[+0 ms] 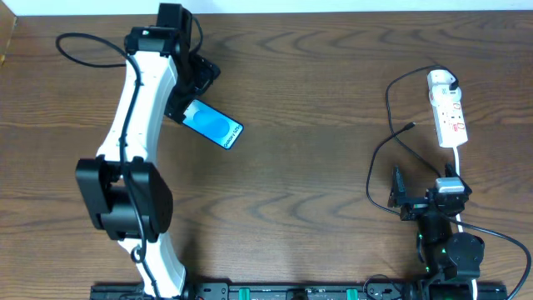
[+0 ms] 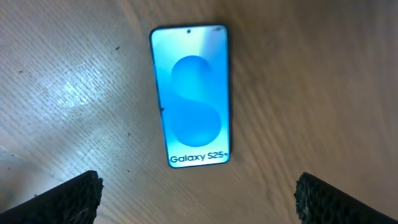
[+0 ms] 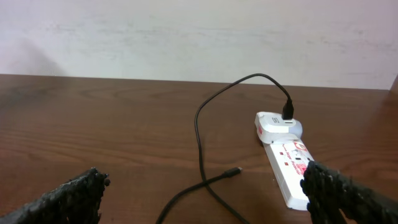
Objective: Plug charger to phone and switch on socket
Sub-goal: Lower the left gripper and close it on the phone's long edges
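Note:
The phone (image 1: 216,126) lies face up on the wooden table, its light-blue screen reading "Galaxy S25+" (image 2: 191,99). My left gripper (image 1: 190,96) hovers over the phone's far end, open (image 2: 199,185), with nothing between its fingers. The socket (image 1: 450,117) is a white power strip at the far right, with a white adapter (image 3: 278,126) plugged in at its top. The charger cable (image 1: 376,154) loops from the adapter across the table. Its small plug tip (image 3: 235,170) lies loose on the wood, left of the socket (image 3: 287,168). My right gripper (image 1: 400,197) is open (image 3: 205,182), low, short of the plug tip.
The socket's white cord (image 1: 459,158) runs down towards the right arm's base. A black cable (image 1: 83,42) curls at the far left behind the left arm. A pale wall (image 3: 186,37) stands beyond the table's far edge.

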`<state>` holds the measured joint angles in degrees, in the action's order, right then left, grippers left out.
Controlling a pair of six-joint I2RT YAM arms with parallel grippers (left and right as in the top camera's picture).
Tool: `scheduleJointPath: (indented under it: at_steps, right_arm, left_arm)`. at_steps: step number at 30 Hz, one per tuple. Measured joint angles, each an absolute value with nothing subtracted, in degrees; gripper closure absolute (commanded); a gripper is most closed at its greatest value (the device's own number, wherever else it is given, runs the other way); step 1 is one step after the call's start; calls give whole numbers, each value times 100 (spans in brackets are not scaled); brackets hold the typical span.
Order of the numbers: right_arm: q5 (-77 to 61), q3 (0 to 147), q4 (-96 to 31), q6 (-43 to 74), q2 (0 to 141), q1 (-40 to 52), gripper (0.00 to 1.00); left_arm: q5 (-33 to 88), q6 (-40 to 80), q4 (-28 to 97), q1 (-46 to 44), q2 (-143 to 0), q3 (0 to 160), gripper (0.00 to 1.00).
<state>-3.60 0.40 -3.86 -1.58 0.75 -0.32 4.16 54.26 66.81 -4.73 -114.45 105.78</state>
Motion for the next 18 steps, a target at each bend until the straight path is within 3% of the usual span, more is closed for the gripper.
scheduleJointPath:
  at_steps: [18]
  right_arm:
    - [-357,40,-386,-158,75,-32,1]
  left_arm:
    - [674,5662,6493,-473,-12206,10304,2]
